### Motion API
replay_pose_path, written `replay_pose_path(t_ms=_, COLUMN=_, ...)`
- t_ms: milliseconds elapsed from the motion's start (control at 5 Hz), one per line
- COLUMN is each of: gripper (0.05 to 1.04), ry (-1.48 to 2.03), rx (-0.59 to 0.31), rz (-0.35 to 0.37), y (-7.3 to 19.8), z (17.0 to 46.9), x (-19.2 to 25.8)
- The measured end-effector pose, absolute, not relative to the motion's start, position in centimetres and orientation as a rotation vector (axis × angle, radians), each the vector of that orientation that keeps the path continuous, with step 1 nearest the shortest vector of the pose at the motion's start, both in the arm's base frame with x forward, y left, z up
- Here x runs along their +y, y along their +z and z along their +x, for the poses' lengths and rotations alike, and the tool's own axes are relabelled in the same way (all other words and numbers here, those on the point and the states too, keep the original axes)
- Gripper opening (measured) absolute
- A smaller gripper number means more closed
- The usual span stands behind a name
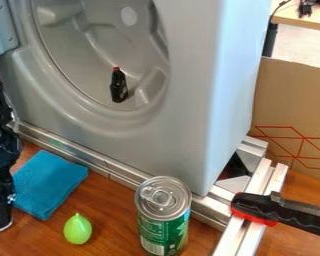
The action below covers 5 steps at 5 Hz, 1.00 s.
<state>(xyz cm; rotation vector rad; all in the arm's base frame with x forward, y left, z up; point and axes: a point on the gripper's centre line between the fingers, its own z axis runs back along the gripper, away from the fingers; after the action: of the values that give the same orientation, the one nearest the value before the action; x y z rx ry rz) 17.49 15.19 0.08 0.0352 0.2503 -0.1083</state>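
Claw, black, hangs low at the left edge, over the wooden table; whether it is apart, together or clamped on anything, I cannot tell. Nearest the camera, well to the right of the claw, a can stands upright, green with a silver top and a pull ring. Between the can and the claw, nearer the claw, sits a pale green bulb, rounded below and drawn to a small tip on top. Just right of the claw, and a little beyond the bulb, a blue cloth lies flat, roughly four-sided. At the far right from the claw, a black handle with red along its underside rests over pale metal rails. Another rail runs at a slant behind the cloth and the can. Beyond it, up and right of the claw, rises a large grey washer with a round hollow in its front. In that hollow, higher than the claw, a small dark bottle with a red cap stands nearly upright. Farther back, right of the washer, comes brown cardboard printed with red lines, then a light desk.
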Motion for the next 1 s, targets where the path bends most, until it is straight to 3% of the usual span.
replay_pose_path(t_ms=400, gripper=0.944, ry=-0.084, rx=0.306, rz=0.015, y=-1.6, z=17.3, x=15.4)
replay_pose_path(t_ms=600, gripper=0.68, ry=-0.083, rx=0.292, rz=0.02, y=-1.7, z=17.5, x=15.4)
replay_pose_path(t_ms=800, gripper=0.583, ry=-0.102, rx=0.247, rz=-0.034, y=-1.3, z=17.3, x=15.3)
replay_pose_path(t_ms=1000, gripper=0.58, ry=-0.115, rx=0.209, rz=-0.006, y=0.3, z=17.8, x=15.7)
